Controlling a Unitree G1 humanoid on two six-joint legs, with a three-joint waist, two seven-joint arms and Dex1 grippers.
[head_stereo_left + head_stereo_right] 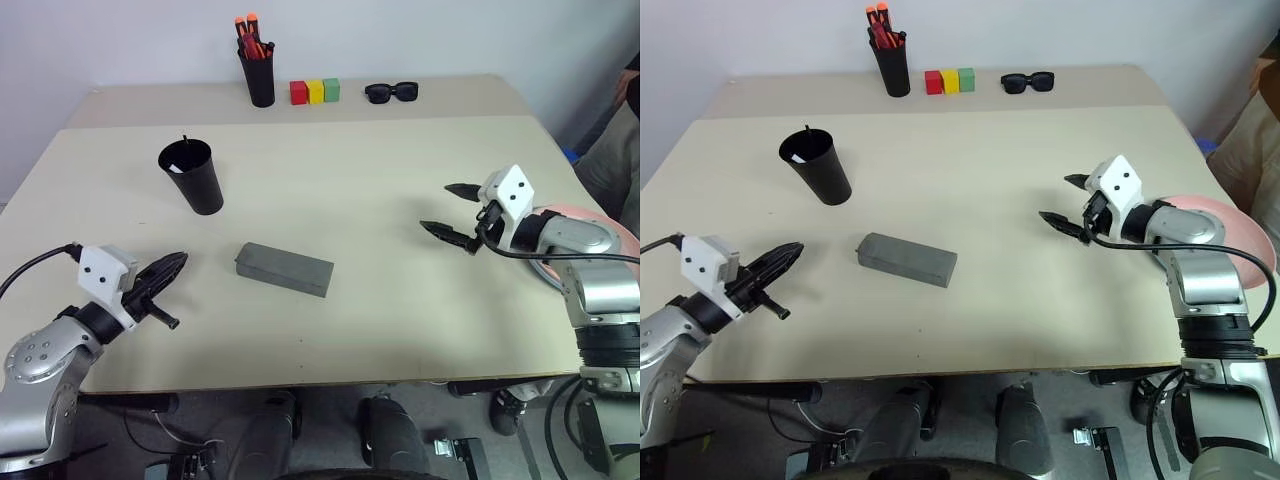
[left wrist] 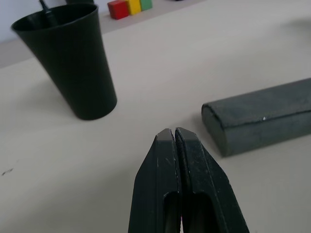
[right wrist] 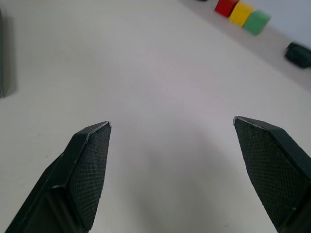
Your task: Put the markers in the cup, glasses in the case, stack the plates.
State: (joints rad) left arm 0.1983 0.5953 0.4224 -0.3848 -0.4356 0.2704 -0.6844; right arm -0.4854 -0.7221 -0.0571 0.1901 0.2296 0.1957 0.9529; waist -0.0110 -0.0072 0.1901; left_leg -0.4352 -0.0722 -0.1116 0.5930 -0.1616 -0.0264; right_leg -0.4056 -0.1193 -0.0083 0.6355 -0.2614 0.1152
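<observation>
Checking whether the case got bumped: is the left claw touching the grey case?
Apart. In the left eye view, bare tabletop lies between the shut left claw and the case; the left wrist view shows the same gap.

Pink plate (image 1: 1230,222) at the surface's right edge largely covered by the right arm, a blue-grey plate's rim showing beneath, cup (image 1: 192,176) contents mostly hidden inside its walls, case (image 2: 260,116) cut off by frame edge.

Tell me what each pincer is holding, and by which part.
Nothing is held. The left pincer is shut with nothing between its fingers, near the case. The right pincer is open over bare table.
</observation>
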